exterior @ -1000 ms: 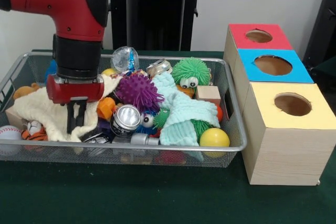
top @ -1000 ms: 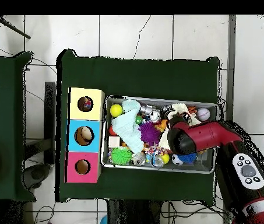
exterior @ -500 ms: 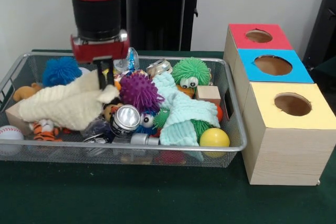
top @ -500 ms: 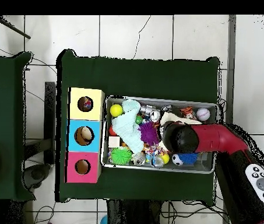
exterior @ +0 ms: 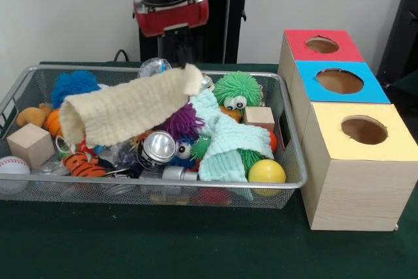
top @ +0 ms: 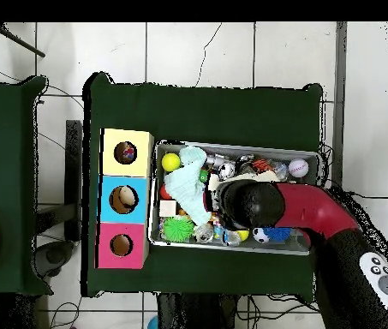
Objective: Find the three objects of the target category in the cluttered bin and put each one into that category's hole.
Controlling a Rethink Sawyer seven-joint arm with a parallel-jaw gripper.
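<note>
Dark green tablecloth, white tiled floor

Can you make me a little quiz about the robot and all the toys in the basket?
1. What does the gripper hold up?
A. a baseball
B. the cream cloth
C. a wooden cube

2. True or false: the yellow ball sits outside the wire bin, on the green table.

3. Fill in the number: ___ boxes with round holes in their tops stand in a row beside the bin.

Key
1. B: one end of the cloth is raised under the gripper.
2. False: the ball is inside the bin, in a front corner.
3. Three: red, blue and yellow tops.
</note>
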